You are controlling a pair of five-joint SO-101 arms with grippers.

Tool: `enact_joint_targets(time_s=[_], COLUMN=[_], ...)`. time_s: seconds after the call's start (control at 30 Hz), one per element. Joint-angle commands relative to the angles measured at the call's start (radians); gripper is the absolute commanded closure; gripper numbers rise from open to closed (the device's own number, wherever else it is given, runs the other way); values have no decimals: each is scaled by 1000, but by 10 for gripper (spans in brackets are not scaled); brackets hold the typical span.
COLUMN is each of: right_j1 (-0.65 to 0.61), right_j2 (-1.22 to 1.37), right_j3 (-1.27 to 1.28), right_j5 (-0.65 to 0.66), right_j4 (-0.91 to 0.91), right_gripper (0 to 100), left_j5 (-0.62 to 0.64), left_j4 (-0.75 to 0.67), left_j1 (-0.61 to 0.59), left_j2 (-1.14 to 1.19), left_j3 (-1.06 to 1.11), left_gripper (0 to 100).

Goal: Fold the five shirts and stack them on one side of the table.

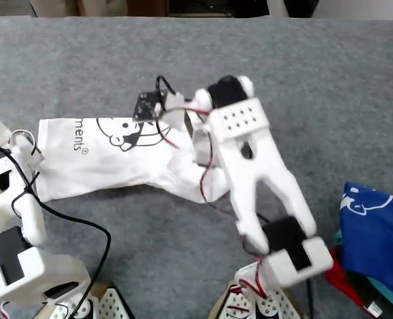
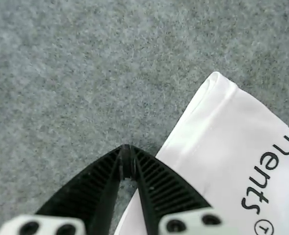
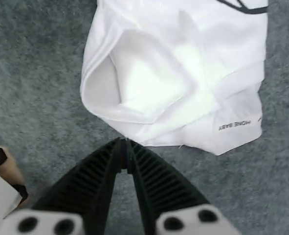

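Left fingers point(image 2: 98, 183), black and ribbed, are pressing shut tip to tip with nothing between them, sitting over the bare grey table point(image 2: 61, 63) just beside one end of the white shirt point(image 2: 222, 161). Right fingers point(image 3: 151, 181) are likewise sitting fully closed, their tips meeting right at the edge of the shirt's hem; whether they are pinching any cloth cannot be told. Seen from above, the white shirt point(image 1: 110, 159) is lying partly folded as a long band across the middle of the table, printed side up, with black lettering and a cartoon drawing showing. The left arm point(image 1: 10, 219) is standing at the shirt's left end, and the right arm point(image 1: 249, 153) is stretching over its other, rumpled end. A blue shirt point(image 1: 376, 229) is resting on top of a small pile point(image 1: 342, 282) of red and teal cloth at the table's near right edge, well apart from the white one.
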Motion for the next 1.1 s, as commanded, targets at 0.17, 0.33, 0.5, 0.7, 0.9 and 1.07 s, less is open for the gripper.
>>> enact_joint_targets(time_s=[0.17, 0.33, 0.5, 0.7, 0.9, 1.07], right_j1=[-31, -170, -211, -202, -193, -131], right_j2=[-280, -326, -272, -113, 33, 122], right_j3=[374, 518, 585, 544, 337, 177], right_j5=[-35, -52, -86, -84, -78, -18], right_j4=[-92, -140, -261, -388, -407, -404], right_gripper=[993, 993, 993, 993, 993, 993], left_j5=[-5, -6, -6, -6, -6, -6], left_j4=[-2, -2, -2, -2, -2, -2], left_j1=[0, 0, 0, 0, 0, 0], left_j2=[-2, -2, -2, -2, -2, -2], left_j3=[-52, -52, -54, -54, -54, -54], left_gripper=[979, 979, 979, 979, 979, 979])
